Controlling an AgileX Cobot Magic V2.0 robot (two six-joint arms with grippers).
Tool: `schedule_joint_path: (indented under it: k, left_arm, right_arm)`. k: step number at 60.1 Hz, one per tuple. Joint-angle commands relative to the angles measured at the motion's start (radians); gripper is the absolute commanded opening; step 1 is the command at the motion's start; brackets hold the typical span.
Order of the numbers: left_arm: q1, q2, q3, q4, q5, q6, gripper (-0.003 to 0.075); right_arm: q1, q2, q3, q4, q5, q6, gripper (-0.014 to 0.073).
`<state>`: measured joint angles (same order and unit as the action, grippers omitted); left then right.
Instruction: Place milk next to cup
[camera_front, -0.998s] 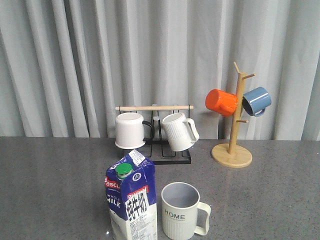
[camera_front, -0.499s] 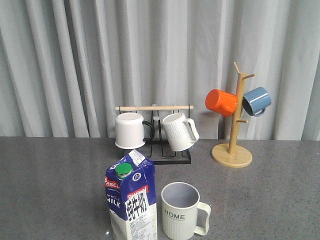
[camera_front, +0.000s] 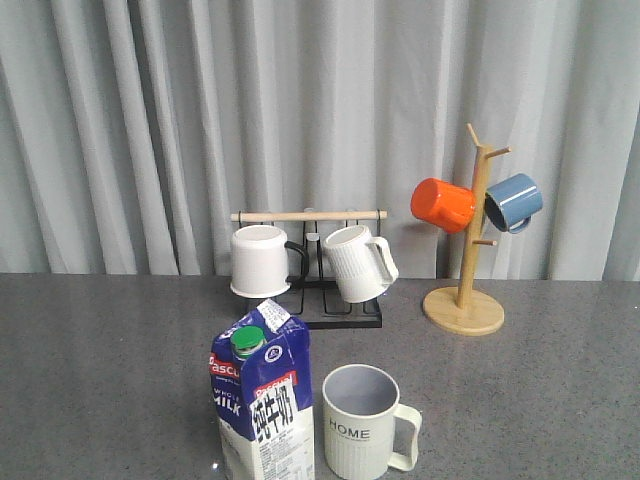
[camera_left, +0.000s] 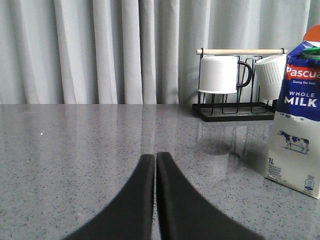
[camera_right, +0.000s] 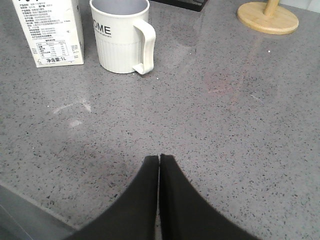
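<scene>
The milk (camera_front: 262, 400), a blue-and-white carton with a green cap, stands upright on the grey table at the front centre. The cup (camera_front: 362, 423), a cream ribbed mug marked "HOME", stands just to its right, a small gap between them. The milk also shows in the left wrist view (camera_left: 296, 115) and in the right wrist view (camera_right: 50, 31), and the cup shows there too (camera_right: 121, 35). My left gripper (camera_left: 155, 156) is shut and empty, low over the table, left of the milk. My right gripper (camera_right: 159, 157) is shut and empty, nearer than the cup. Neither gripper shows in the front view.
A black rack (camera_front: 310, 270) with a wooden bar holds a plain white mug (camera_front: 260, 261) and a ribbed white mug (camera_front: 358, 262) behind the milk. A wooden mug tree (camera_front: 466, 290) at the back right carries an orange mug (camera_front: 442, 204) and a blue mug (camera_front: 514, 202). Grey curtains hang behind.
</scene>
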<state>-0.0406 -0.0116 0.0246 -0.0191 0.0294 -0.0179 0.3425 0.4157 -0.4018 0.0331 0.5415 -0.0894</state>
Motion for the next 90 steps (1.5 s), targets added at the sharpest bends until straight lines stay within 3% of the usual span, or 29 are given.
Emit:
schedule_joint_path:
  k: [1,25,40,52,61,90]
  left_arm:
    - [0.000,0.008,0.026,-0.007,-0.071,-0.008,-0.0007]
    - [0.000,0.008,0.026,-0.007,-0.071,-0.008,-0.0007]
    - [0.000,0.008,0.026,-0.007,-0.071,-0.008,-0.0007]
    - [0.000,0.008,0.026,-0.007,-0.071,-0.008,-0.0007]
    - [0.000,0.008,0.026,-0.007,-0.071,-0.008,-0.0007]
    - [0.000,0.008,0.026,-0.007,-0.071,-0.008,-0.0007]
  right_arm:
    - [-0.003,0.011,-0.028,-0.004,-0.066,-0.001,-0.0005]
    - [-0.010,-0.005,-0.027,-0.033,-0.065,-0.010,-0.0005]
    - [-0.213,-0.101,-0.006,-0.060,-0.134,-0.012,-0.0005]
    - [-0.324,-0.280,0.267,-0.010,-0.467,0.041,-0.0005]
    - [-0.330,-0.359,0.439,0.075,-0.715,0.054,-0.0005]
    - [-0.330,-0.376,0.438,0.073,-0.644,0.070,-0.0005]
